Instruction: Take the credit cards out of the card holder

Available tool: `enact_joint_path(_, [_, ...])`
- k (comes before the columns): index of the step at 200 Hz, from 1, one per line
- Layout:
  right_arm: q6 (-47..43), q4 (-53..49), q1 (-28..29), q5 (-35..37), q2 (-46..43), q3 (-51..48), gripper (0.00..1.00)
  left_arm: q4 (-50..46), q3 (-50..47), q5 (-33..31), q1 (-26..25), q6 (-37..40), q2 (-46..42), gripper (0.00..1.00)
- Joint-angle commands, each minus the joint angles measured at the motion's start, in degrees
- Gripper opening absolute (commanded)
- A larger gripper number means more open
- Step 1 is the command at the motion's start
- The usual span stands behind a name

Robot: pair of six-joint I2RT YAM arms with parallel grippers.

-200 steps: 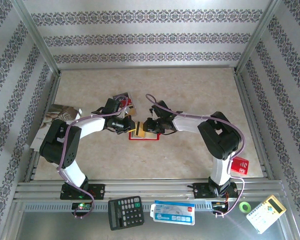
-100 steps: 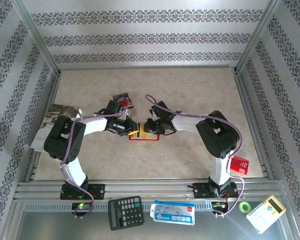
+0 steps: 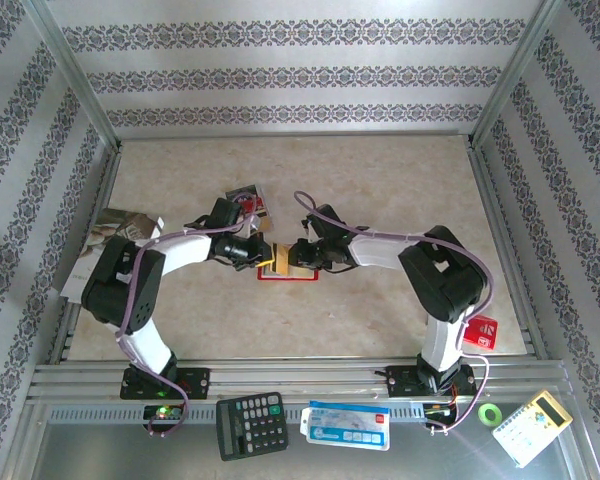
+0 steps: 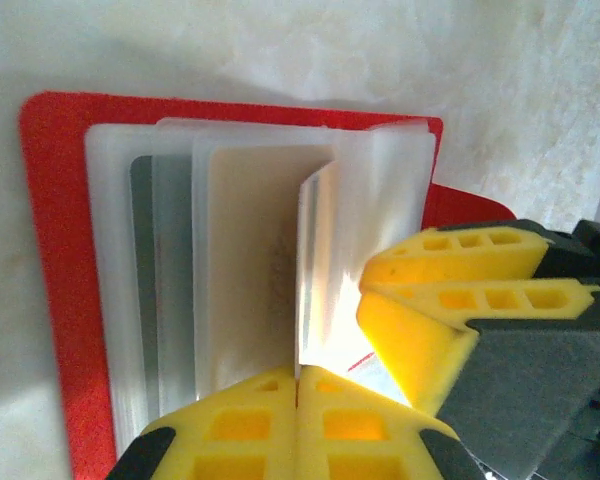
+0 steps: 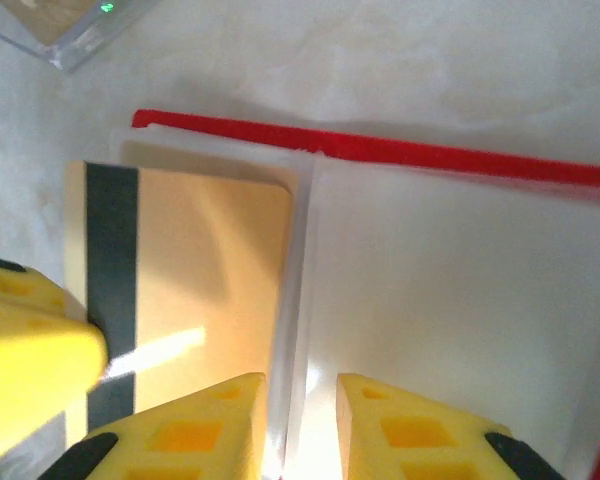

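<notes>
**Hardly a shift: both pincers still at the open holder**

Since a second ago the left arm (image 3: 140, 290) and right arm (image 3: 440, 275) have barely moved. They meet mid-surface (image 3: 380, 190) over the card holder (image 3: 290, 279), which lies open and flat. Its clear pockets (image 5: 450, 300) show a grey card (image 4: 143, 300); the tan card (image 5: 210, 270) stands up off the left half, seemingly part-drawn. The left pincer (image 4: 298, 420) is pressed closed at the pockets' near edge, where one leaf stands up; whether it pinches that leaf I cannot tell. The right pincer (image 5: 300, 425) stands narrowly parted astride the centre fold. Extraction looks under way. The next move, I judge, calls for a firm pinch on the tan card's free edge and a flat pull with the holder pinned.
</notes>
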Motion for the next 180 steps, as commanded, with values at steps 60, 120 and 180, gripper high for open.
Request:
enact_joint_path(60, [7.84, 22.18, -5.20, -9.93, -11.56, -6.28, 0.49, -0.84, 4.16, 1.21, 0.97, -1.00, -10.82, 0.00])
enact_joint_path(120, [20.42, 39.04, -9.01, -18.36, -8.80, -6.82, 0.54, 11.51, 4.15, 10.03, 1.18, -10.46, -11.83, 0.00])
enact_joint_path(180, [18.05, 34.15, -10.12, -15.66, -9.82, -8.38, 0.58, 11.47, 4.13, 10.06, 3.12, -10.95, -12.09, 0.00])
